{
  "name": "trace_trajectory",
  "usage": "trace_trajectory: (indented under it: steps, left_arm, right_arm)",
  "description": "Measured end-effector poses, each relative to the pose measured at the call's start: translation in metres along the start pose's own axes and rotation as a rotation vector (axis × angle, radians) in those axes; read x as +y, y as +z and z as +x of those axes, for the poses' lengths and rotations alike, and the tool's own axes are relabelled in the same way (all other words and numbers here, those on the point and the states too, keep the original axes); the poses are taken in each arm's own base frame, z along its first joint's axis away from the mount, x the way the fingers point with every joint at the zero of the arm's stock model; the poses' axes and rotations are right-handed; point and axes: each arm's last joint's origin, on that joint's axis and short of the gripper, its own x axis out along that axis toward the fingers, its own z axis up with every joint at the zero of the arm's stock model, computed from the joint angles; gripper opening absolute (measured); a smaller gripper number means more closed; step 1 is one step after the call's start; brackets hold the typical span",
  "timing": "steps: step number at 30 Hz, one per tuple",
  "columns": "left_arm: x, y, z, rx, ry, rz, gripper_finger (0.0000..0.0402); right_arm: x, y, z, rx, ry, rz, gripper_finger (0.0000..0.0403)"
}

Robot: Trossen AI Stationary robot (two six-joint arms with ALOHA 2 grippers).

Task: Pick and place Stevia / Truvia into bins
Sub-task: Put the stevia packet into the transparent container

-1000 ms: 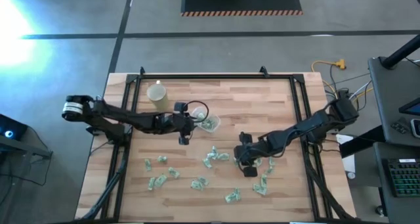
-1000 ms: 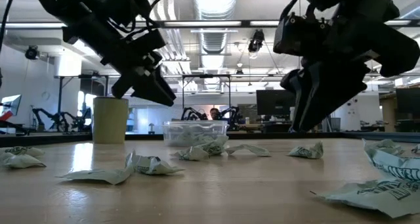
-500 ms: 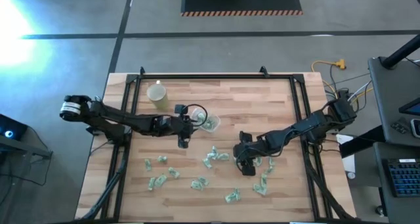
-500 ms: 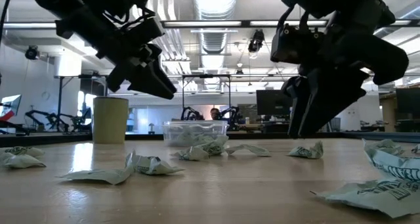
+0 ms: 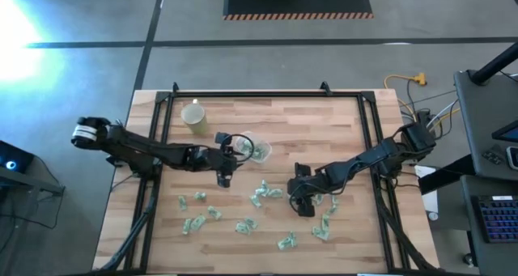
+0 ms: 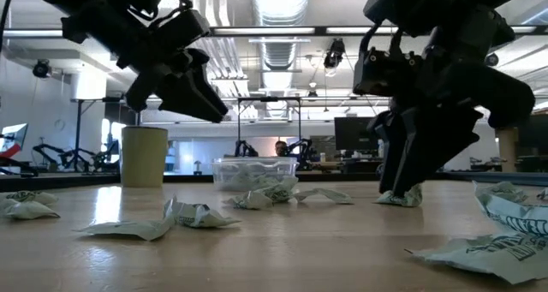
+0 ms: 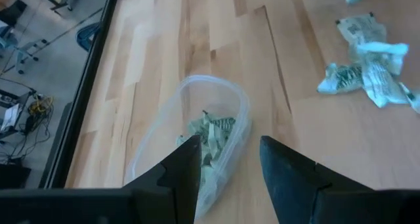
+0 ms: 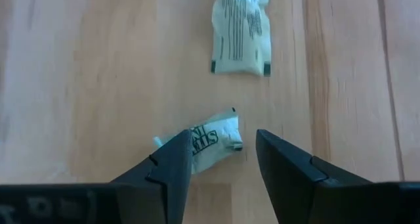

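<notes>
Right pincer [image 8: 223,159] wide, straddling crumpled sachet [image 8: 209,144], long axis crosswise between fingers; left pincer [image 7: 228,159] wide above tub [image 7: 197,112]

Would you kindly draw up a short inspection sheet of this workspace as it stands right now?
Surface: wooden table, dark frame around it.
Job's things: sachets scattered across the near half; clear tub holds several.
Clutter: pale yellow cup near the far left corner.
Grippers: left gripper open, empty, beside the tub; right gripper open, low over a crumpled sachet, jaws either side.
Cables: yellow and white leads off the table's right.
Surroundings: monitors and other robot arms behind; a person far off.
</notes>
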Motion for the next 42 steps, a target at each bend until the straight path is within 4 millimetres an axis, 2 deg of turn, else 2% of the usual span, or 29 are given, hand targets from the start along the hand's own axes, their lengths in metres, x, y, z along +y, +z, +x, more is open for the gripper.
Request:
trace_trajectory:
  steps: [8,15,22,32,37,42]
  left_arm:
    - [0.0,0.006,-0.016,-0.047,-0.012,-0.008,0.0139]
    - [0.001,0.009,-0.029,-0.072,-0.022,-0.022,0.0139]
    - [0.0,0.01,-0.033,-0.087,-0.029,-0.022,0.0139]
    - [-0.003,0.007,-0.033,-0.049,-0.044,-0.002,0.0139]
    - [-0.005,0.0,-0.033,0.027,-0.066,-0.046,0.0139]
    - [-0.009,-0.008,-0.035,0.108,-0.089,-0.13,0.0139]
  right_arm:
    - [-0.002,0.0,0.0,0.002,-0.004,-0.022,0.0135]
    - [-0.002,0.0,0.0,0.005,-0.003,-0.04,0.0071]
    - [-0.001,0.001,-0.001,0.005,0.004,-0.077,0.0013]
    - [0.001,0.011,-0.005,-0.034,-0.012,-0.161,0.0009]
    - [-0.001,0.019,-0.011,-0.082,-0.119,-0.249,0.0009]
    - [-0.013,0.028,-0.015,-0.123,-0.311,-0.319,0.0009]
